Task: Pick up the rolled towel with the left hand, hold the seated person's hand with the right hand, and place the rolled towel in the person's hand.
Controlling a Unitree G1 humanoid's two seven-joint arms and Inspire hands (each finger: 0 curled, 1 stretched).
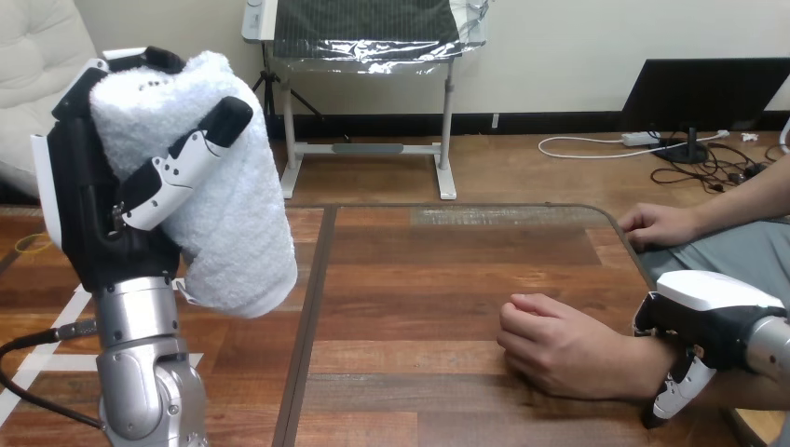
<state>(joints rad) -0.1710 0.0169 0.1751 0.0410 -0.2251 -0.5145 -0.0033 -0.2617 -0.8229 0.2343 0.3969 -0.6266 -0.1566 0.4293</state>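
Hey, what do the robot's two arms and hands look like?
The left forearm and right forearm are silver, rounded metal. The left hand is black with white shells along its edge and black-and-white jointed fingers. The right hand is black under a smooth white back shell.

Wooden table: person's near hand resting on top nr right edge; far hand on rear-right corner.

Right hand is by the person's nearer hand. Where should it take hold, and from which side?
Take the wrist, from above on the right, where the right hand is. The person's hand lies palm down, fingers curled, so its palm is covered; holding the wrist probably leaves it free to turn up for the towel in the left hand.
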